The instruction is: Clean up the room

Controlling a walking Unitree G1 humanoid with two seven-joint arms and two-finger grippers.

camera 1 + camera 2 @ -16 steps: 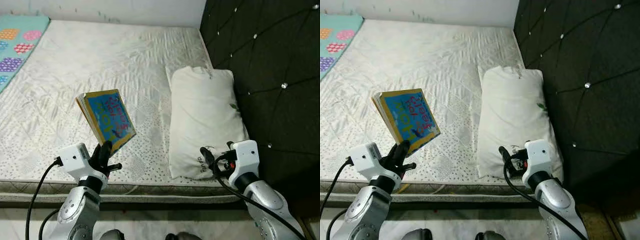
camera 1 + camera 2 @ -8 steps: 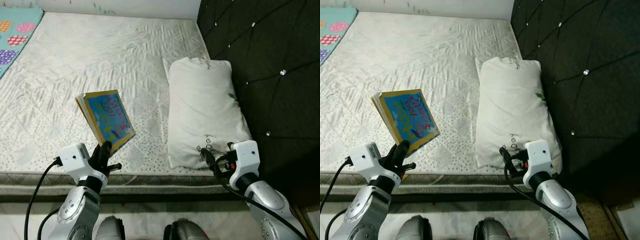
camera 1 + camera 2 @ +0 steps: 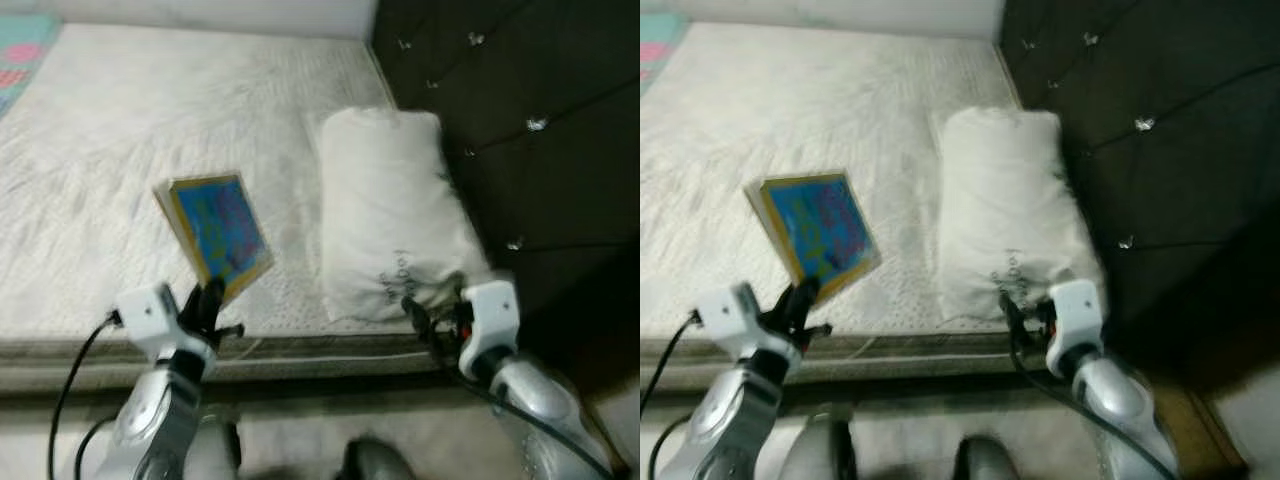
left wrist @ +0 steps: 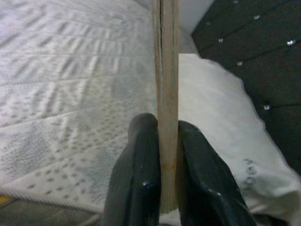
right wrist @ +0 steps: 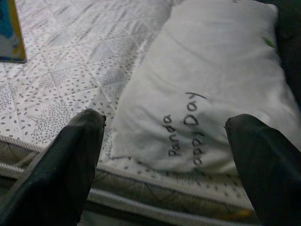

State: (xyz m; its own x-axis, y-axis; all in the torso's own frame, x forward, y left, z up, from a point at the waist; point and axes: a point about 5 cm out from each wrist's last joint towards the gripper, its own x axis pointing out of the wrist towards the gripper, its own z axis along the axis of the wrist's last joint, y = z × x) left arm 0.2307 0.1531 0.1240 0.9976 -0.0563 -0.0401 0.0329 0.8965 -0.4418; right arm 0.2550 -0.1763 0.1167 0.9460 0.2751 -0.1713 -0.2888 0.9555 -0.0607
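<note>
I see one book (image 3: 215,238), one pillow (image 3: 388,222) and one mattress (image 3: 150,130) before me, with a dark tufted headboard (image 3: 520,120) on the far side of the pillow. The head views are blurred. The book is thin and stiff, with a bright blue cover, a yellow border, and pink and green markings too smeared to read. My left gripper (image 4: 162,186) is clamped on the book's lower edge, one black finger (image 4: 136,179) on each face, holding it upright and slightly tilted above the mattress's front edge, well apart from the pillow. The pillow is white, lying on the mattress against the headboard, with dark handwriting near its closest end. My right gripper (image 5: 164,160) hovers spread wide and empty, just before that end of the pillow, at the mattress's front edge. Both silver arms are bent, forearms reaching toward the mattress.
</note>
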